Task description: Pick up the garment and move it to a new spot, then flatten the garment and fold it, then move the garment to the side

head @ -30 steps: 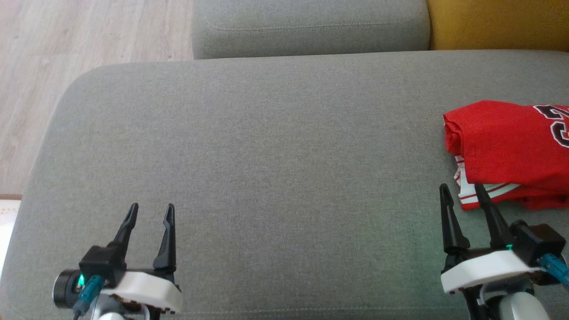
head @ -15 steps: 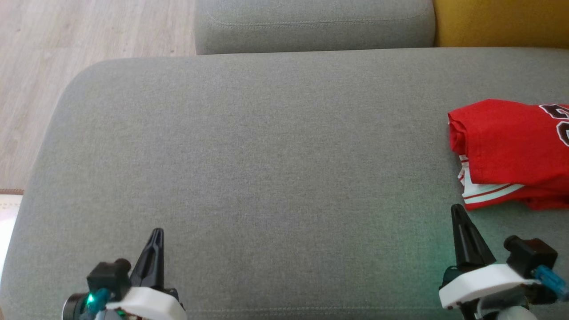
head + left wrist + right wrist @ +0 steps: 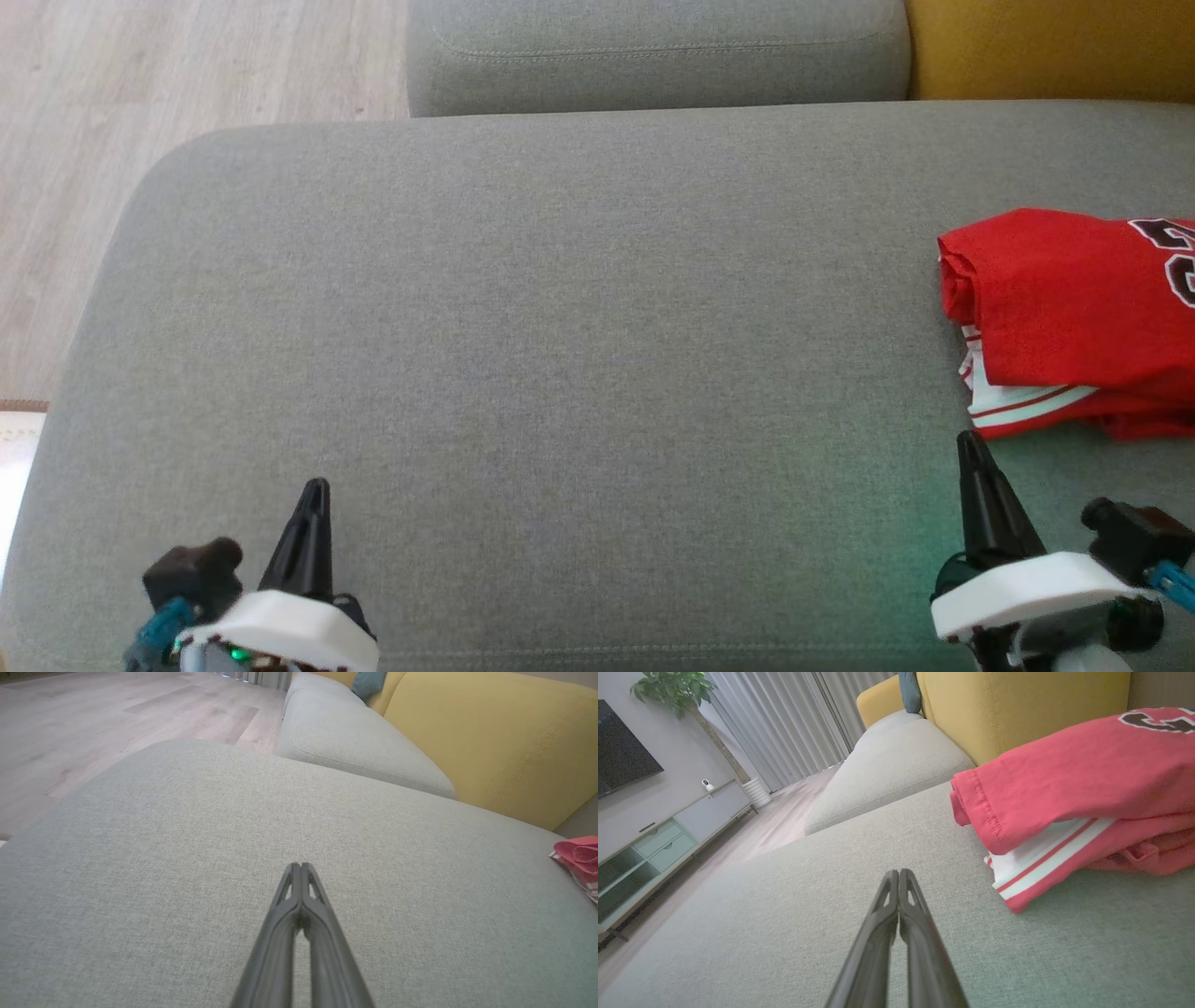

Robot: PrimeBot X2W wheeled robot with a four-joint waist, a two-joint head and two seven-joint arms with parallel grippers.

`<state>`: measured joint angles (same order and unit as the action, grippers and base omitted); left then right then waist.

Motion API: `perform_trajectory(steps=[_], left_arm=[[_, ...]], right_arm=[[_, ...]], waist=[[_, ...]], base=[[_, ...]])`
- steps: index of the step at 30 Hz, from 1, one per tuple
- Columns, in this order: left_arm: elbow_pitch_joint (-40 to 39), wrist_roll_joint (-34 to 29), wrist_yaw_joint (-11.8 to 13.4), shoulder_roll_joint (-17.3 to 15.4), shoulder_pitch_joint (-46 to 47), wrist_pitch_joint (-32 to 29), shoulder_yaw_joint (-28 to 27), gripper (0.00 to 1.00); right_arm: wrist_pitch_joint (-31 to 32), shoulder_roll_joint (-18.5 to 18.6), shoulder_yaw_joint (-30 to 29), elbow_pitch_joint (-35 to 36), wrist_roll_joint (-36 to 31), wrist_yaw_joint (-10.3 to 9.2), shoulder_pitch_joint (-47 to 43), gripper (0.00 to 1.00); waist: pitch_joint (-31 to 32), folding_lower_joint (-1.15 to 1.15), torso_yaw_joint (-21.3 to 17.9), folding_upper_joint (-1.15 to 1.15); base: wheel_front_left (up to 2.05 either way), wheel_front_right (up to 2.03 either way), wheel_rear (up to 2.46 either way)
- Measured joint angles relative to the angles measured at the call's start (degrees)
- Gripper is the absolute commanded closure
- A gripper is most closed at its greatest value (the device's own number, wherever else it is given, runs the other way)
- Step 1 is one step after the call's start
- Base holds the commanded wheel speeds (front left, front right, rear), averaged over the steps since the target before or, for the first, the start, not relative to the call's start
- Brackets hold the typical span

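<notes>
Shirt [image 3: 1074,317], red with white-striped trim and dark lettering, lies folded into a thick bundle at the right end of the big grey cushion [image 3: 560,327], running out past the side of my head view. Its layers are stacked. The striped hem pokes out underneath toward the cushion's near edge, and a rolled fold faces the cushion's middle. It rests on the cushion alone, and nothing of mine touches it.

My left claw [image 3: 313,493] hangs over the cushion's near left corner, its two fingers pressed together tip to tip with nothing between them. My right claw [image 3: 971,453] is over the cushion's near edge toward the right end. Its fingers are likewise pressed together and pinch nothing, and they stop short of the striped hem.

I read this as the tail of the job. The shirt is folded and parked at the cushion's end to leave the middle free, and both claws sit low at the near edge, shut and idle, because nothing seems left to grab. The fold looks loose on its near side, so another nudge could spill the hem out.
</notes>
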<state>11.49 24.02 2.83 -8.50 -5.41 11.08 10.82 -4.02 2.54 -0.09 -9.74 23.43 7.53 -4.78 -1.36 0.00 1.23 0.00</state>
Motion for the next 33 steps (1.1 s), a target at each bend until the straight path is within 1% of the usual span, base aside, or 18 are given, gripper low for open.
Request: perform_trajectory(steps=[6, 10, 28, 33], left_arm=[[0.2, 3.9, -0.9, 0.2, 0.6, -1.0, -0.5, 1.00], [0.3, 5.8, -0.9, 0.3, 1.1, -1.5, -0.8, 1.00], [1.2, 17.4, -2.8, 1.4, 2.3, -4.4, -3.4, 1.00], [1.4, 20.5, -2.9, 1.5, 2.4, -5.0, -4.2, 1.00]], right_arm=[[0.3, 0.0, -0.1, -0.3, 4.1, 0.00, 0.6, 1.00], [0.5, 0.0, -0.1, -0.3, 6.1, 0.00, 0.7, 1.00], [1.6, 0.1, -0.7, -1.3, 18.1, 0.00, 2.0, 1.00], [2.1, 0.2, -1.0, -1.7, 21.3, 0.00, 2.0, 1.00]], waist=[[0.1, 0.00, -0.1, 0.00], [0.1, 0.00, -0.1, 0.00], [0.3, 0.00, -0.3, 0.00], [0.4, 0.00, -0.4, 0.00]], base=[[0.00, 0.00, 0.00], [0.00, 0.00, 0.00], [0.00, 0.00, 0.00], [0.00, 0.00, 0.00]])
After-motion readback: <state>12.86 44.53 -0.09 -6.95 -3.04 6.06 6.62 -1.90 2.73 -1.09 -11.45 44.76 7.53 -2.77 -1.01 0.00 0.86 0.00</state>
